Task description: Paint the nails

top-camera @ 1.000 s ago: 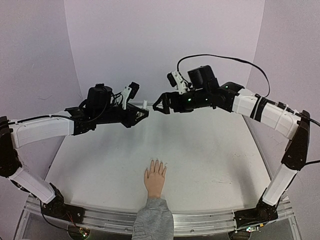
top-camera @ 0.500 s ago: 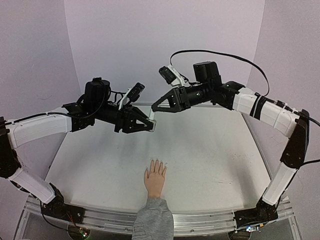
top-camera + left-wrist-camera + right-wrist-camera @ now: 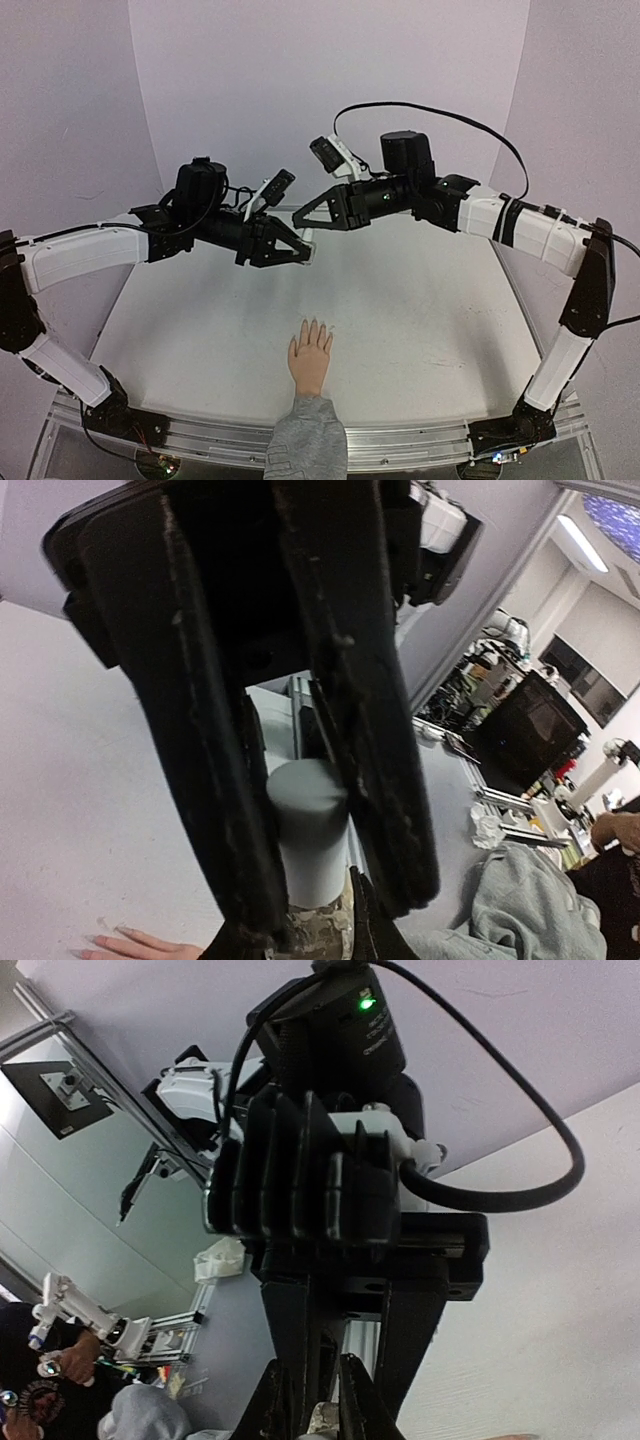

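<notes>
Judging from how things lie, the task is taken to be at its opening step, with no painting begun. The left gripper (image 3: 300, 254) is closed tight on a small glittery bottle (image 3: 308, 830), which is held up in the air over the far half of the table (image 3: 430, 300). In the left wrist view the bottle's white cap is seen between the right gripper's two black fingers (image 3: 370, 730).

The right gripper (image 3: 300, 226) is brought up against the bottle from the other side. Its jaws are drawn together, and in the right wrist view a small pale piece, taken to be the cap (image 3: 322, 1420), is gripped between the tips. Whether the cap is loosened at all cannot be told.

The hand (image 3: 311, 358) lies flat on the table near the front edge, between the two arm bases, fingers pointing toward the far side of the table and its grey sleeve (image 3: 306, 440) reaching over the rail. The nails (image 3: 316, 323) are well below and apart from both grippers. They are seen as pale and no colour can be made out on them, though they are very small in the top view.

Nearly everything is therefore judged as left to do. The cap is to be freed and the brush drawn out. The brush is then to be carried down to the fingertips, and each nail coated in turn.
</notes>
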You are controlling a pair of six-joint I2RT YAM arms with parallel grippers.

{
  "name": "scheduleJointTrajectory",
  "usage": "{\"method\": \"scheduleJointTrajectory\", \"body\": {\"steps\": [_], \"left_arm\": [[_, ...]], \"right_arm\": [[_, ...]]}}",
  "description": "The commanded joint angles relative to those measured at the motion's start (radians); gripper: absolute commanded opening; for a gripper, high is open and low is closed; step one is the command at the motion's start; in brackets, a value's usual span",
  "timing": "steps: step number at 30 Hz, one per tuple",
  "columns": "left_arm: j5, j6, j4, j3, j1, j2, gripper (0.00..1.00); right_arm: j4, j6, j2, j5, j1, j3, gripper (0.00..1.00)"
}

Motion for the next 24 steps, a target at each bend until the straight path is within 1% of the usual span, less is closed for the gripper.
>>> {"method": "scheduleJointTrajectory", "body": {"steps": [1, 3, 5, 6, 8, 9, 10, 12, 14, 17, 18, 21, 22, 23, 24], "left_arm": [[-0.365, 0.021, 0.053, -0.005, 0.02, -0.079, 0.0], [-0.603, 0.014, 0.053, -0.024, 0.021, -0.095, 0.0], [-0.82, 0.022, 0.05, -0.036, 0.019, -0.096, 0.0], [-0.965, 0.016, 0.044, -0.038, 0.018, -0.09, 0.0], [-1.086, 0.018, 0.034, -0.025, 0.015, -0.065, 0.0], [-1.107, 0.021, 0.029, -0.014, 0.014, -0.05, 0.0], [-1.113, 0.022, 0.028, -0.001, 0.01, -0.033, 0.0], [-1.1, 0.027, 0.026, 0.02, -0.001, 0.0, 0.0], [-1.073, 0.034, 0.023, 0.032, -0.01, 0.024, 0.0], [-1.011, 0.04, 0.018, 0.03, -0.013, 0.044, 0.0], [-0.984, 0.043, 0.018, 0.026, -0.013, 0.043, 0.0], [-0.897, 0.051, 0.017, 0.011, -0.012, 0.024, 0.0], [-0.851, 0.056, 0.017, 0.003, -0.012, 0.015, 0.0], [-0.812, 0.06, 0.017, -0.005, -0.01, 0.006, 0.0], [-0.764, 0.061, 0.018, -0.013, -0.007, -0.004, 0.0]], "right_arm": [[0.045, 0.014, -0.061, 0.151, 0.033, -0.106, 0.0], [0.074, 0.034, -0.079, 0.329, 0.051, -0.157, 0.0], [0.074, 0.064, -0.089, 0.583, 0.09, -0.189, 0.0], [0.05, 0.091, -0.09, 0.748, 0.118, -0.191, 0.0], [-0.02, 0.146, -0.083, 1.099, 0.18, -0.178, 0.0], [-0.048, 0.174, -0.072, 1.225, 0.207, -0.165, 0.0], [-0.074, 0.197, -0.061, 1.305, 0.23, -0.146, 0.0], [-0.117, 0.234, -0.032, 1.383, 0.246, -0.107, 0.0], [-0.177, 0.244, -0.002, 1.408, 0.249, -0.052, 0.0], [-0.218, 0.198, 0.011, 1.393, 0.248, -0.004, 0.0], [-0.219, 0.175, 0.003, 1.383, 0.247, -0.006, 0.07], [-0.222, 0.081, -0.047, 1.289, 0.219, -0.018, 0.43], [-0.221, 0.047, -0.067, 1.236, 0.206, -0.026, 0.59], [-0.222, 0.005, -0.082, 1.164, 0.19, -0.029, 0.68], [-0.225, -0.029, -0.096, 1.045, 0.175, -0.023, 0.77]]}}
